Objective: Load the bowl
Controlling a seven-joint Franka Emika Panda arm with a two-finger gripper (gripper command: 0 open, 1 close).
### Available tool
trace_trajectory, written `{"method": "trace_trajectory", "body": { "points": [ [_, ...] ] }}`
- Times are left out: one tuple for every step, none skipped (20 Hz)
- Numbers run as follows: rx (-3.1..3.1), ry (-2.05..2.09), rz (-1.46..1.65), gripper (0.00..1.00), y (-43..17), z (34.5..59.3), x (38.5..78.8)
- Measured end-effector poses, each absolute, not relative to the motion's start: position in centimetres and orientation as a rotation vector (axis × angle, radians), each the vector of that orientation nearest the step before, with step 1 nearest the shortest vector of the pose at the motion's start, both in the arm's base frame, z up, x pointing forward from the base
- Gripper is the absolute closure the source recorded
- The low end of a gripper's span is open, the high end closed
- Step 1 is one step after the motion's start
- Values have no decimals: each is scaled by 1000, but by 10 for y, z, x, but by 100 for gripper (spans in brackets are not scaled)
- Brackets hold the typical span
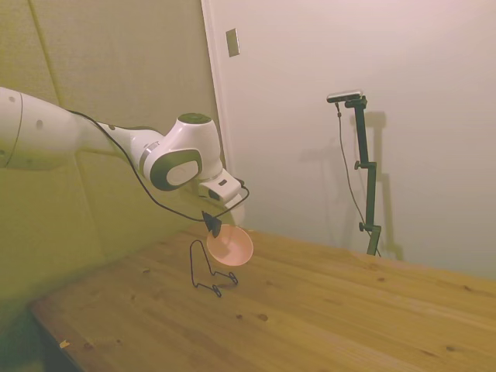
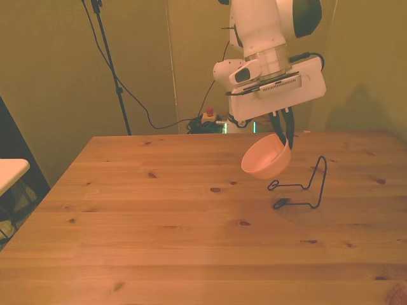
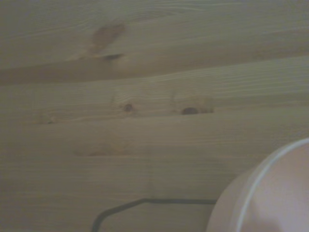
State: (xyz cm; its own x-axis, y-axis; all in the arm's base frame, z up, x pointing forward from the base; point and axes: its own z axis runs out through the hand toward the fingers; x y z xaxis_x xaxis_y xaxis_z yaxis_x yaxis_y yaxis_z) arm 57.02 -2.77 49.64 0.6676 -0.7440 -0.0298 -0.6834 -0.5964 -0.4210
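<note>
Notably, no brand, label or legible writing could be made out on any surface; the grille on the wrist housing was too small to read. The table [image 2: 159, 222] was of pale knotted pine planks, with dark knots and grain shown close up in the wrist view. Plain greenish wall panels and a white wall with a small switch plate [image 1: 232, 42] were seen in the side view; a tripod stand [image 2: 109, 63] with trailing cables was seen at 11 o'clock in the front view. The gripper [image 2: 283, 132] was clenched on the rim of the bowl [image 2: 266, 157], which was held tilted above the table, clear of the wood. The wire rack [image 2: 304, 187] stood on the table just beside the bowl, at its 4 o'clock in the front view. In the wrist view, the bowl [image 3: 270, 193] and a rack wire [image 3: 145, 205] were partly visible.
</note>
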Motion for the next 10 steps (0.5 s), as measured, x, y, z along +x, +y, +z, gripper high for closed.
{"method": "trace_trajectory", "body": {
  "points": [
    [-2458, 1100, -193, 100, -27, 493, 567],
    [-2432, 1080, -182, 100, -27, 491, 564],
    [-2405, 1067, -172, 100, -27, 488, 561],
    [-2372, 1049, -163, 100, -27, 486, 558],
    [-2341, 1035, -157, 100, -28, 484, 557],
    [-2308, 1019, -156, 100, -28, 483, 557],
    [-2279, 1004, -158, 100, -28, 483, 558],
    [-2262, 998, -160, 100, -28, 483, 558],
    [-2256, 985, -162, 100, -26, 484, 559],
    [-2256, 984, -162, 100, -26, 483, 559]
  ]
}}
